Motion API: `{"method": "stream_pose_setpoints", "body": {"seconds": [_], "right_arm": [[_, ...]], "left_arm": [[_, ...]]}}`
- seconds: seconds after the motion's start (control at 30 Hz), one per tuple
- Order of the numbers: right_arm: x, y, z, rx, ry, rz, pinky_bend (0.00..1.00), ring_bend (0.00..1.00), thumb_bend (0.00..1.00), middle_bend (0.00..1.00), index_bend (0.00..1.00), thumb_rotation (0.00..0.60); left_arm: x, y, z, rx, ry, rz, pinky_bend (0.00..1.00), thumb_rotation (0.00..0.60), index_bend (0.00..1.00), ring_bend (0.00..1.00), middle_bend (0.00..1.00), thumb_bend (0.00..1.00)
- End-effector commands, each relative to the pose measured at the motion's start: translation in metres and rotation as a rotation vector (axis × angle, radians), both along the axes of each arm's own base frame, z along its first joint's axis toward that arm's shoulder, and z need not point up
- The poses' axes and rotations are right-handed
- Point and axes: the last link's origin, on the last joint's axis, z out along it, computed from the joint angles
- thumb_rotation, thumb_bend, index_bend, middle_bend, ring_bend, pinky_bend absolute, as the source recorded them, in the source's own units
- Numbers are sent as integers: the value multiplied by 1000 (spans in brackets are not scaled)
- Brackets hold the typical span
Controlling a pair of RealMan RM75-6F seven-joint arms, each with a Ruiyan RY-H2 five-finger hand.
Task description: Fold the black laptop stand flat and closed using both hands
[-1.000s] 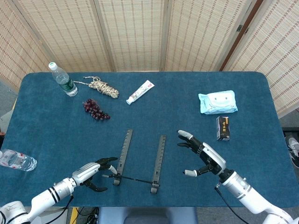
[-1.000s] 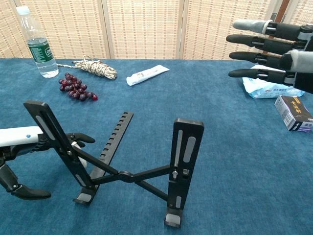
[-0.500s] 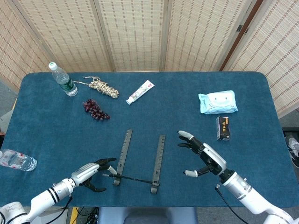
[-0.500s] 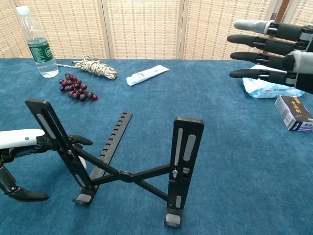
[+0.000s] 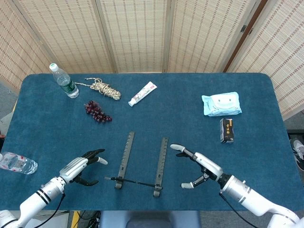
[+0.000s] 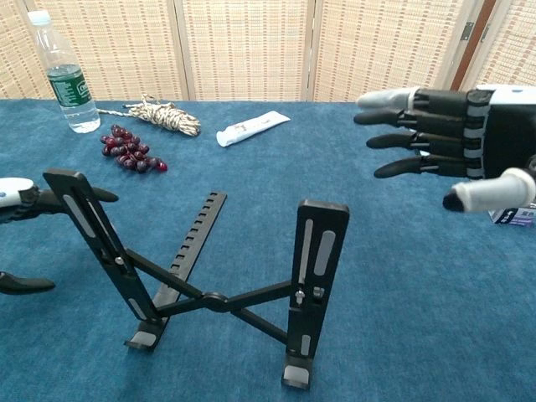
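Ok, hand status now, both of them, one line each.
Left hand: open, holding nothing, beside the laptop stand.
Right hand: open, fingers spread, holding nothing.

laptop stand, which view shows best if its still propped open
The chest view: the laptop stand appears side-on, its two uprights raised off the table and joined by crossed struts, clearly unfolded. The head view looks straight down, so the stand reads as two flat notched bars with a thin crossbar, and its height is lost.

The chest view's left edge cuts off most of the left robot hand.
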Motion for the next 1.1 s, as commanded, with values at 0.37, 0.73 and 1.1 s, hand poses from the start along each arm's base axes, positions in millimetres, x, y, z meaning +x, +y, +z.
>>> {"method": "stream_pose_setpoints", "body": {"seconds": [0.37, 0.73, 1.1], "right_arm": [[30, -4, -23, 118, 162, 136, 110, 0, 32, 0, 0, 600], [43, -25, -48, 26, 158, 101, 110, 0, 68, 0, 0, 600], [36, -51, -46, -143, 147, -70, 78, 0, 115, 0, 0, 600]], "left_arm": [[-14, -4, 32, 170, 21, 63, 0, 600, 236, 32, 38, 228], [-15, -6, 40, 214, 46, 48, 0, 600, 236, 33, 38, 228], [-20, -3, 44, 233, 126, 26, 0, 600, 235, 33, 38, 228]]}}
